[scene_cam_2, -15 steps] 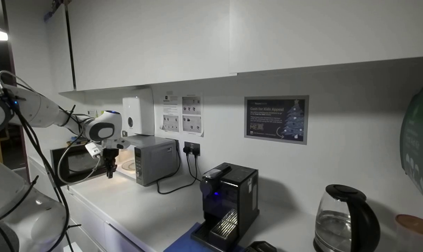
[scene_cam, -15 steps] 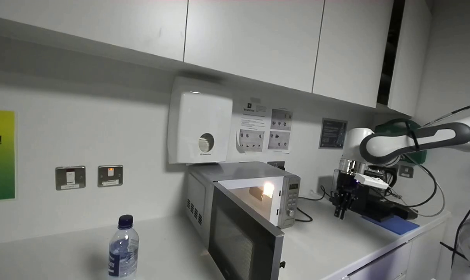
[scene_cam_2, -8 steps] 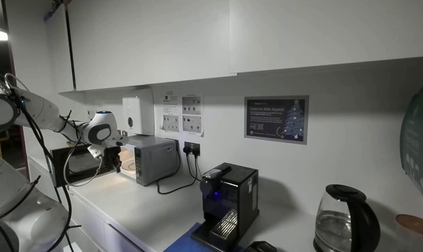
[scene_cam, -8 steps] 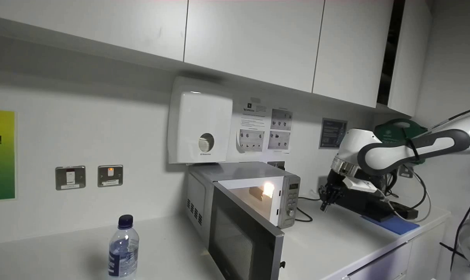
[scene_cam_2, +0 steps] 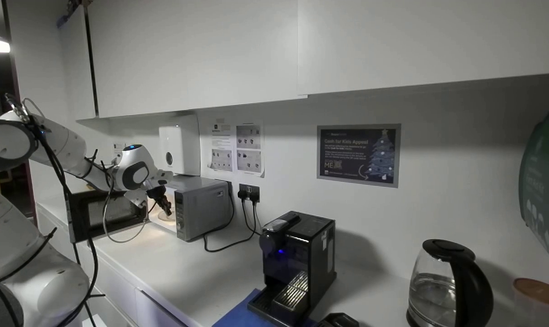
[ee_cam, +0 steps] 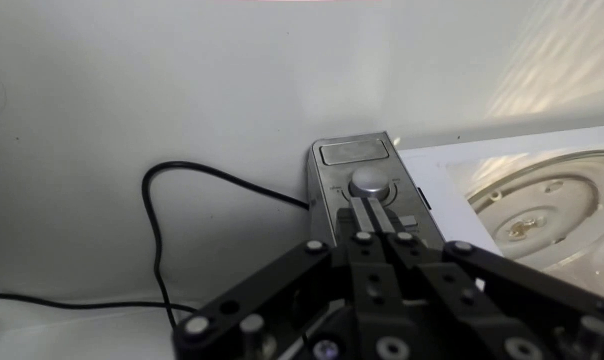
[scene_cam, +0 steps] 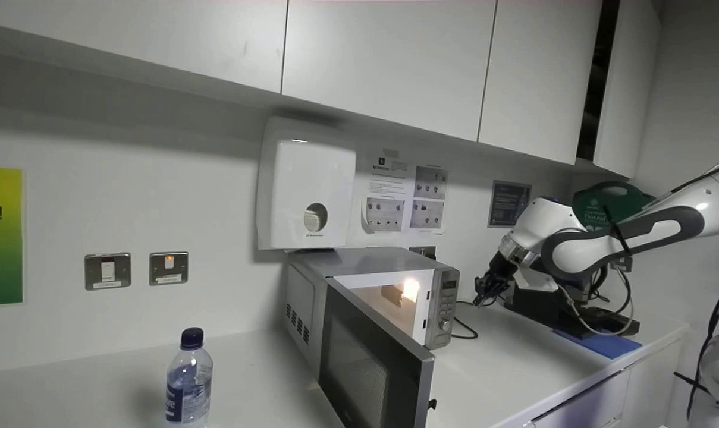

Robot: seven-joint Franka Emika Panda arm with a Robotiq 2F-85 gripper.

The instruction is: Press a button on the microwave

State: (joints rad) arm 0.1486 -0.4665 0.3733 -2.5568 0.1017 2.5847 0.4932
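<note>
The silver-grey microwave (scene_cam: 359, 261) stands on the counter with its dark glass door (scene_cam: 371, 362) swung open and its inside lit. It also shows in an exterior view (scene_cam_2: 206, 209). Its control panel (scene_cam: 442, 306) has a small display, buttons and a round knob (ee_cam: 370, 182). In the wrist view a small button (ee_cam: 408, 221) shows beside my fingers, which hide other buttons. My gripper (scene_cam: 480, 300) is shut and empty, tilted, in front of the panel and apart from it; it also shows in an exterior view (scene_cam_2: 168, 211). In the wrist view the fingertips (ee_cam: 369, 201) overlap the panel at the knob's edge.
A black cable (ee_cam: 182, 165) lies beside the microwave. A water bottle (scene_cam: 190, 380) stands left of the open door in an exterior view. A black coffee machine (scene_cam_2: 301, 259) on a blue mat and a glass kettle (scene_cam_2: 433, 290) stand further along the counter. Wall cupboards (scene_cam: 389, 65) hang above.
My gripper has moved closer to the microwave's panel and risen a little. It has tilted from pointing straight down to slanting. The microwave and its door have not moved.
</note>
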